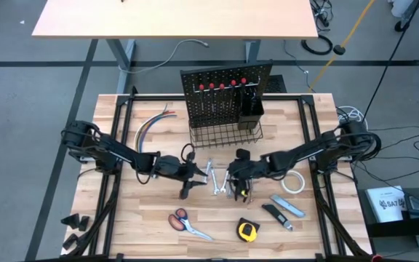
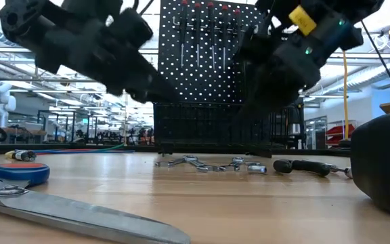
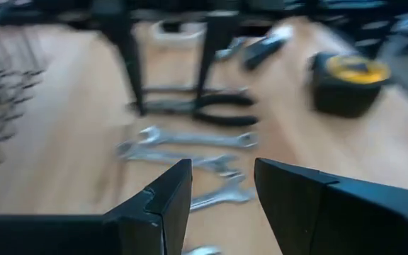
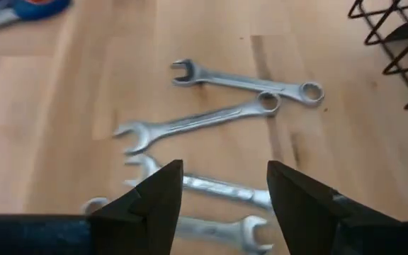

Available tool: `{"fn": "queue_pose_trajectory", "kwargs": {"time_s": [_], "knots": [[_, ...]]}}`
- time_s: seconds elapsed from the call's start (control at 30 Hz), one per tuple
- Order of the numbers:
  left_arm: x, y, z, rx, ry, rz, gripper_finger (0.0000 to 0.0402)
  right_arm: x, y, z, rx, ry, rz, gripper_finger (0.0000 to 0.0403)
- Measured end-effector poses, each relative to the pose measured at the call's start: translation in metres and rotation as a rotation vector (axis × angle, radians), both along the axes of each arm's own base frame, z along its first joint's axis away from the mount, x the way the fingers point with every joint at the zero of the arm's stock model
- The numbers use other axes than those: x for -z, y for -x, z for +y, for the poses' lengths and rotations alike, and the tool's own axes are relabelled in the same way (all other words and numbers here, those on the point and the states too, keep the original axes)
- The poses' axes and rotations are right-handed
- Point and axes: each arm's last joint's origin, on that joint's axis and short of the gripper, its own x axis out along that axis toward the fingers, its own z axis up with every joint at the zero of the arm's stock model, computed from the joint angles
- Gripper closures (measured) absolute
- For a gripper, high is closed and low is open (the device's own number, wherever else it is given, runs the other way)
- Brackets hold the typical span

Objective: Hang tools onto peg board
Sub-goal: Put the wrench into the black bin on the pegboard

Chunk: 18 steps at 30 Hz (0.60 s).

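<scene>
The peg board [image 1: 226, 93] stands upright at the far middle of the desk [image 1: 158, 229], a black perforated panel with red-handled screwdrivers [image 1: 222, 86] hanging in a row along its top, a wire basket [image 1: 226, 134] at its base and a small black cup [image 1: 252, 111] on its right side.

In front of the basket, near the desk's middle, silver wrenches [image 1: 215, 179] lie flat in a loose group. Both arms reach in toward them. The left gripper [image 1: 188, 191] sits just left of the wrenches; its wrist view shows its fingers [image 3: 167, 207] parted with nothing between them, the wrenches and black-handled pliers [image 3: 202, 110] on the wood beyond. The right gripper [image 1: 236, 182] hangs just right of the same group, and its fingers [image 4: 297, 197] are likewise spread and empty, poised over several wrenches [image 4: 214, 117] (four can be made out, the nearest partly hidden by the fingers).

Nearer the front edge lie orange-handled scissors [image 1: 187, 224] at left, a yellow tape measure [image 1: 246, 231] at centre and a grey-blue utility knife [image 1: 289, 208] toward the right. A white tape roll [image 1: 292, 183] rests right of the right gripper. A bundle of coloured wires [image 1: 151, 124] lies left of the peg board.
</scene>
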Motion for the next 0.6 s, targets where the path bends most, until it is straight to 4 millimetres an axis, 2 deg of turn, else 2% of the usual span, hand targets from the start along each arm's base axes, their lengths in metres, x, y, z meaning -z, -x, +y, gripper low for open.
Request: {"fn": "queue_pose_trajectory", "kwargs": {"time_s": [0.17,0.3,0.43,0.6], "knots": [[0.017,-0.004,0.017,-0.17,-0.063,0.055,0.024,0.005,-0.001,-0.006,0.147,0.129,-0.005,0.0206],[0.024,-0.006,0.025,-0.214,-0.071,0.076,0.024,0.005,0.001,-0.009,0.258,0.162,-0.012,0.0206],[0.021,-0.01,0.024,-0.182,-0.053,0.063,0.024,0.008,0.003,-0.008,0.239,0.124,0.018,0.0206],[0.011,-0.021,0.012,-0.028,0.006,0.03,0.024,0.012,0.006,-0.006,0.16,0.084,0.087,0.0207]]}}
